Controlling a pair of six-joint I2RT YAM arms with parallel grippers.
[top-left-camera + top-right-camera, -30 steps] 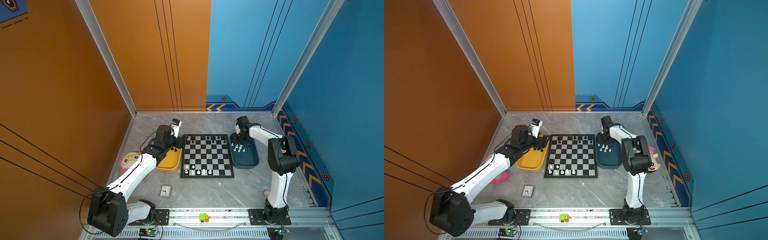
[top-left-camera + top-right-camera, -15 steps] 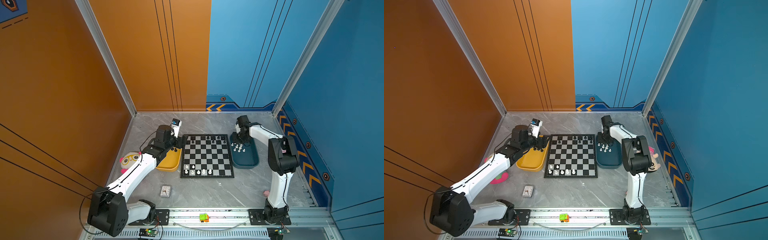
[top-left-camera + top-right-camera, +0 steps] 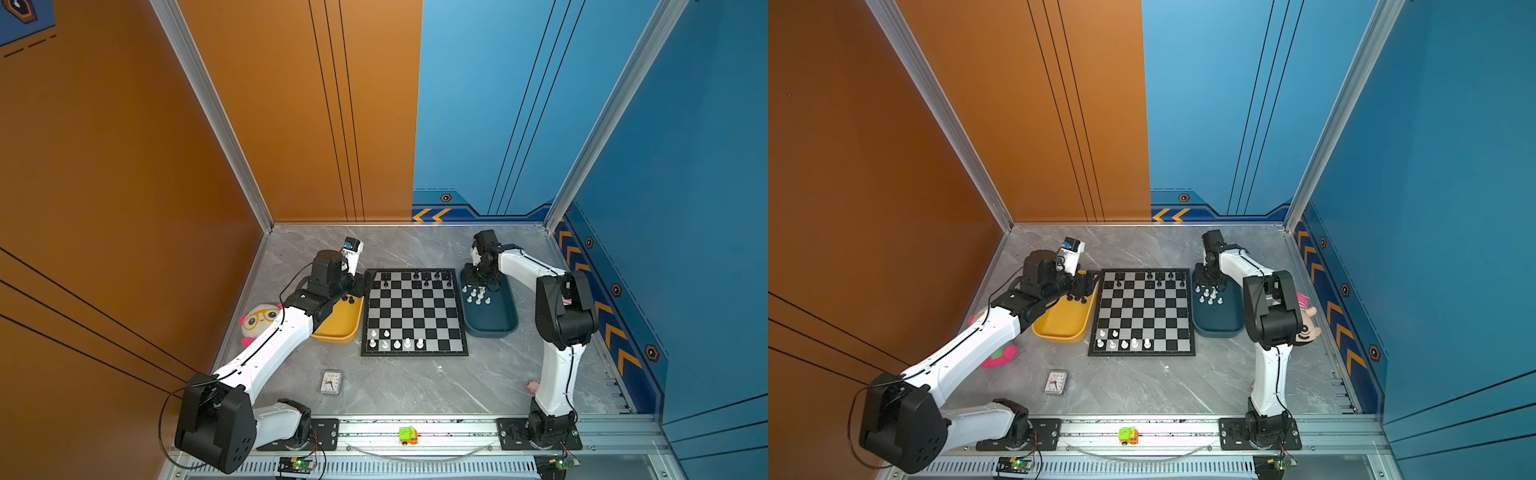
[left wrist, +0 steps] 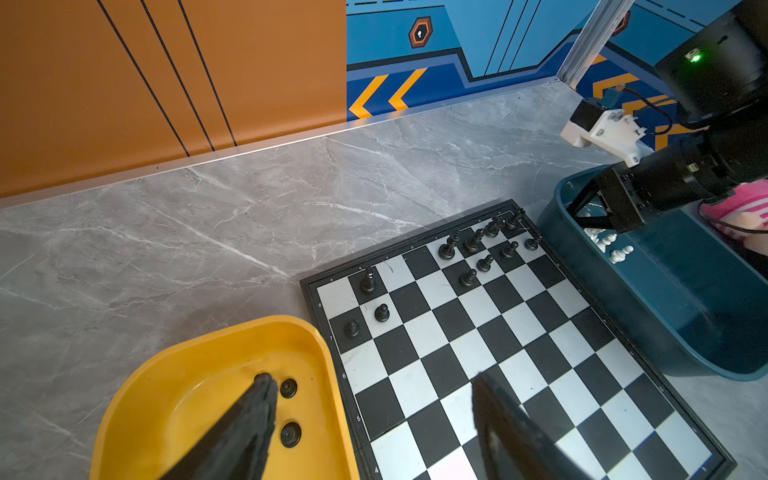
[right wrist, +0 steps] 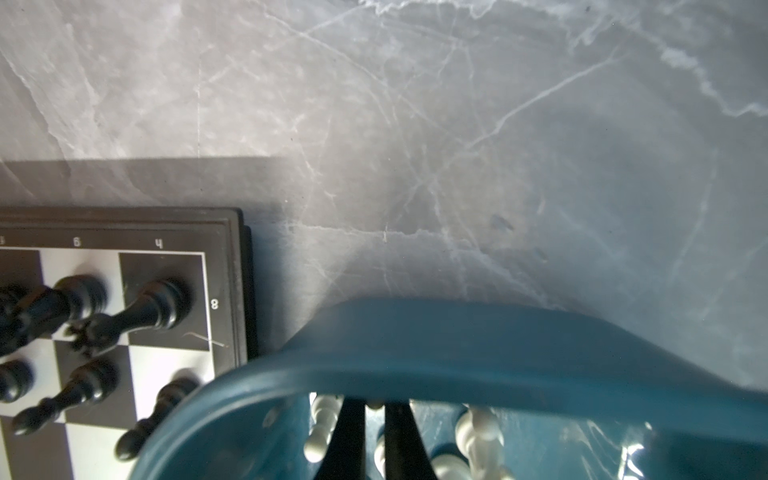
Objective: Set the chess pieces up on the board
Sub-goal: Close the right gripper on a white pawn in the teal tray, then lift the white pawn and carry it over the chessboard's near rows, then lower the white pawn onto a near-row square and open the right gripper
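The board lies mid-table, with black chess pieces on its far rows and white ones on its near rows. My left gripper is open and empty, high over the board's left edge. One of its fingers hangs over the yellow tray beside two black pieces. My right gripper is down inside the teal tray among loose white pieces. It is shut on a white piece that shows between its fingers.
A plush toy with yellow glasses lies under the left arm. A small clock sits in front of the board, and a pink toy pig is by the right arm's base. A green toy car rests on the front rail.
The right gripper's jaws have closed the last bit onto a white piece in the teal tray. Neither arm has visibly shifted.
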